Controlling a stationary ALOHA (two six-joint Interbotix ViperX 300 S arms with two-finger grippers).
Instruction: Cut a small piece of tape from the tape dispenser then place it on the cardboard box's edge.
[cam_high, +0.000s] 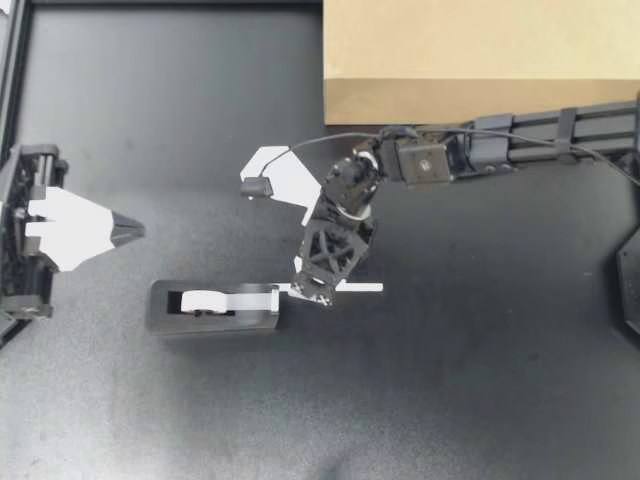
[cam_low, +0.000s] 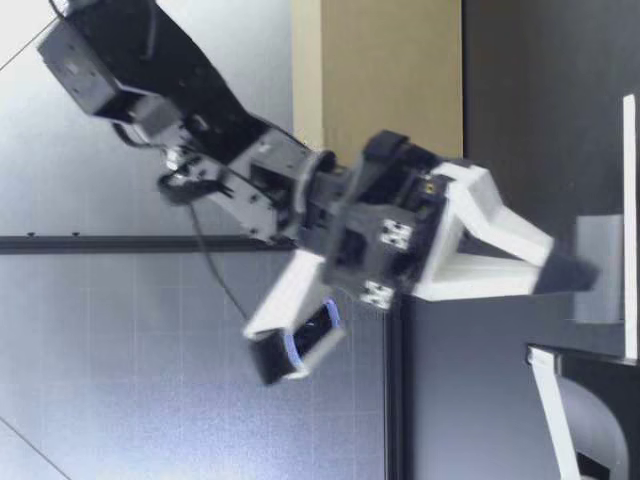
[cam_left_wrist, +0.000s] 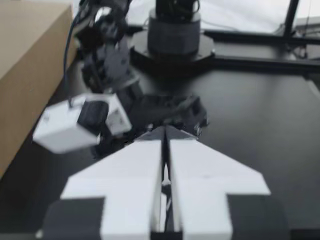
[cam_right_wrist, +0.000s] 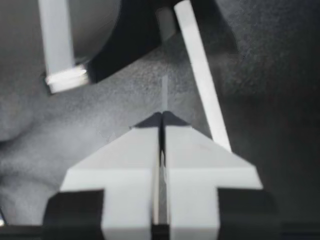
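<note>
The black tape dispenser (cam_high: 212, 308) lies left of the table's middle, its white tape running to the cutter end. My right gripper (cam_high: 312, 292) points down just beyond that cutter, shut on a thin greyish piece of tape (cam_low: 600, 270) that hangs below its tips (cam_low: 575, 272). In the right wrist view the tape (cam_right_wrist: 164, 95) shows edge-on ahead of the shut fingers (cam_right_wrist: 161, 117), with the dispenser (cam_right_wrist: 130, 35) beyond. Whether the tape still joins the roll is hidden. The cardboard box (cam_high: 480, 50) stands at the back right. My left gripper (cam_high: 135, 232) rests shut and empty at the far left.
A long white strip (cam_high: 360, 288) lies flat on the table, running from the cutter end under my right gripper. My right arm (cam_high: 520, 140) stretches along the box's front edge. A black frame borders the table's left side (cam_high: 10, 120).
</note>
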